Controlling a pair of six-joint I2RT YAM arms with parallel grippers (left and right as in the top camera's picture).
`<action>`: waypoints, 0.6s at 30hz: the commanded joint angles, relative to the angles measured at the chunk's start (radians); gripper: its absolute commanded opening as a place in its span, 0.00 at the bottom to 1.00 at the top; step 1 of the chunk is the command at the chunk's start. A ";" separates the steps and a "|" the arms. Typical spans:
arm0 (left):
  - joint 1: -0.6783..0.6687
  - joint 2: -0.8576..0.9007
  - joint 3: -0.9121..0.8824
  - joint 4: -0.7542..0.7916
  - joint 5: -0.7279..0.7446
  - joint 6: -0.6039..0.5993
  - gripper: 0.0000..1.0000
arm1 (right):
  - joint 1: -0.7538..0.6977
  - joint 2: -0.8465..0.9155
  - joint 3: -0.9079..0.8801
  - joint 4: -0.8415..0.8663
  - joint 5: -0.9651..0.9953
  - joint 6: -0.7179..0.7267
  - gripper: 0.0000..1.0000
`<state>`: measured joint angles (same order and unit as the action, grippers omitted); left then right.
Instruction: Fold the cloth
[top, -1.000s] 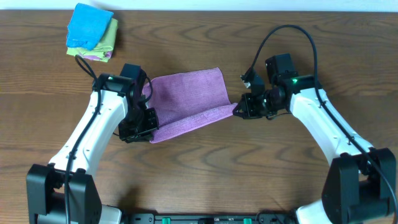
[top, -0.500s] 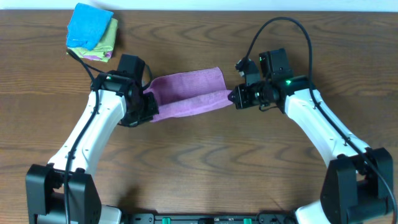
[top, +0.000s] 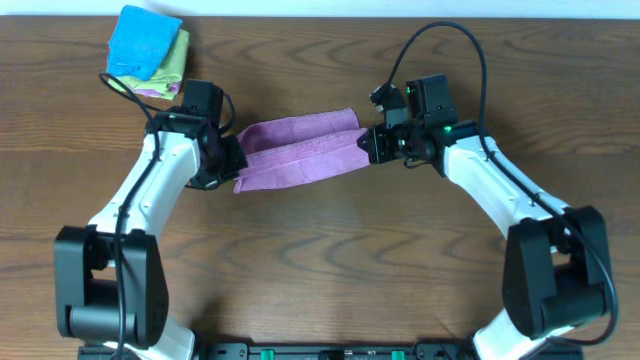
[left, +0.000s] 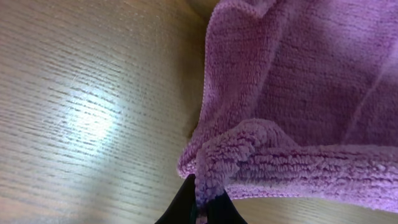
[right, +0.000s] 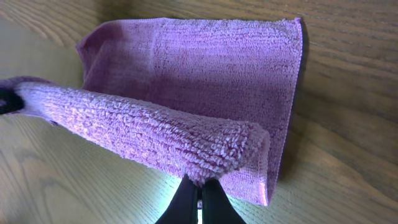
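two white arms were seen on the wooden desk (top: 330, 270), the left arm (top: 140, 205) and the right arm (top: 505, 195), one at each side. in each wrist view one pair of jaws was seen pinched shut on a corner of the one purple cloth (top: 300, 150): the left jaws on its near left corner, the right jaws on its near right corner. that near edge was held off the desk, above the far half, which lay flat on the wood. the cloth was spread as one long narrow band between the two arms. farthest off, at the far left corner, one stack of folded cloths was seen: one blue cloth (top: 143, 40) on top, one green cloth (top: 176, 62) under it, and a purple sliver of a third beneath.
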<state>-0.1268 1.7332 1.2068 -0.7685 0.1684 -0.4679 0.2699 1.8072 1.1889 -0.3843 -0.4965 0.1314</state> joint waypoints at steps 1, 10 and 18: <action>0.011 0.012 0.019 -0.008 -0.036 -0.004 0.06 | 0.006 0.026 0.047 -0.014 0.022 0.018 0.01; -0.001 0.011 0.019 -0.303 0.190 0.065 0.51 | 0.005 0.024 0.156 -0.261 0.019 -0.043 0.01; -0.006 0.006 0.019 -0.344 0.180 0.109 0.95 | 0.005 0.023 0.269 -0.445 0.075 -0.129 0.01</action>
<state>-0.1314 1.7355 1.2102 -1.1503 0.3424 -0.3870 0.2691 1.8286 1.4162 -0.8097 -0.4461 0.0555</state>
